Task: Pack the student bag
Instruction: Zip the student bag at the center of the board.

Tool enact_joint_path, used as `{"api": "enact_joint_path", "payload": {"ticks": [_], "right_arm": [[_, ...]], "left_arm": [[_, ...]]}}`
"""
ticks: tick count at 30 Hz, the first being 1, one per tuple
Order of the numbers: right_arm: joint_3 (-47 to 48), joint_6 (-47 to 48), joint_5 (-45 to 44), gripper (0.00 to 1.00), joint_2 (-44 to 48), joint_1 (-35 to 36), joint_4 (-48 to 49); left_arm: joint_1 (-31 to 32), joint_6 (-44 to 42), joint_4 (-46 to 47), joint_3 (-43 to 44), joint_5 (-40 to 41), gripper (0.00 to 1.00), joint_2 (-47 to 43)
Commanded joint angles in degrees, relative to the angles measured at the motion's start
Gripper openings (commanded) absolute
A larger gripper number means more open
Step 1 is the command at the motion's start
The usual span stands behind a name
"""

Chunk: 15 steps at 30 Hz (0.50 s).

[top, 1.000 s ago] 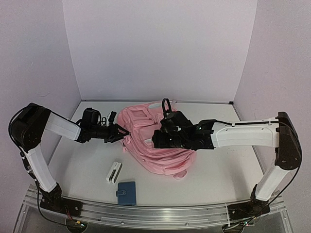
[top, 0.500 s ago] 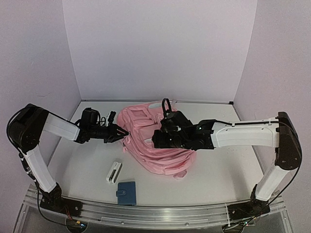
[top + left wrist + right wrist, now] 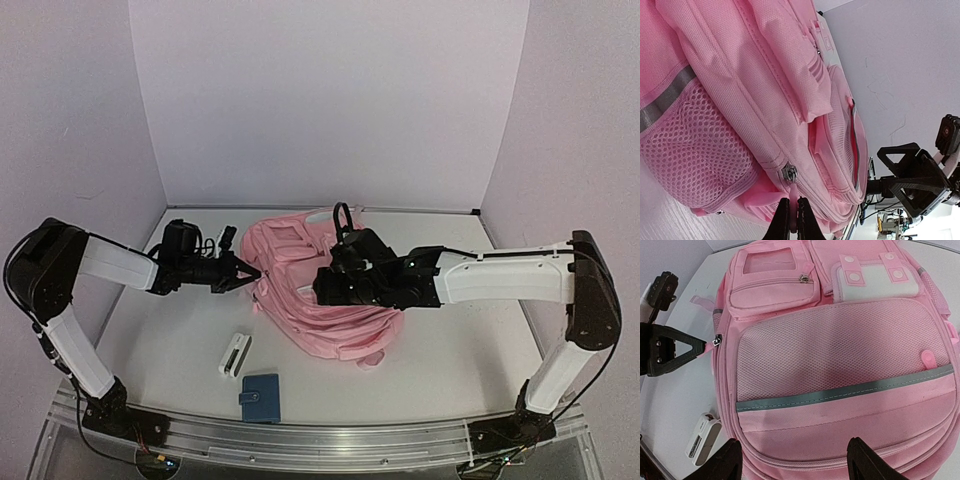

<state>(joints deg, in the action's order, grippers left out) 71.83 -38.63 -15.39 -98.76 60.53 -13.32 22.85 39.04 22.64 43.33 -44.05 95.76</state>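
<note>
1. Left wrist view has my left jaws pinched tight on the small pink fabric zip pull (image 3: 792, 197). It hangs from the metal slider (image 3: 789, 171) just ahead of my tips, on the side of the soft pink fabric student bag (image 3: 740, 75).
2. The bag lies flat on the white surface (image 3: 450, 350) with its pockets up. It stretches away ahead of my left jaws and sits directly beneath my right jaws.
3. My right jaws stand wide above the bag's lower front panel (image 3: 840, 405) with nothing held between them. I cannot tell whether their tips touch the fabric.
4. The step in hand, as I judge it, is opening the zip so things can go in. Packing proper has not begun. The white oblong plastic gadget (image 3: 235, 354) and the blue square wallet (image 3: 261, 396) lie on the surface, nearer my base than the left jaws and well apart from the right ones.
5. The next move calls for a steady draw along the zip's track. The pinch must stay firm, since the thin tab could slip out, and my right jaws should brace the bag against sliding.
6. A second ago my left jaws were already closed on the pull. Now they are still closed, and the left arm has drawn back a little. The right arm, bag, gadget and wallet sit as they did.
</note>
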Motion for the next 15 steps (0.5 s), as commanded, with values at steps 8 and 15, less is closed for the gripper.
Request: {"api": "enact_joint_path", "payload": {"ticks": [8,15], "right_arm": [[-0.2,0.5,-2.1,0.7,1.1,0.3,0.8],[0.6,0.2,-1.1,0.7,-2.4,0.4,1.5]], "left_arm": [[4.9,-3.0,-7.9,0.2,2.1,0.0,-8.0],[10.1,-9.7,-19.4,3.4,9.2,0.0,-9.2]]}}
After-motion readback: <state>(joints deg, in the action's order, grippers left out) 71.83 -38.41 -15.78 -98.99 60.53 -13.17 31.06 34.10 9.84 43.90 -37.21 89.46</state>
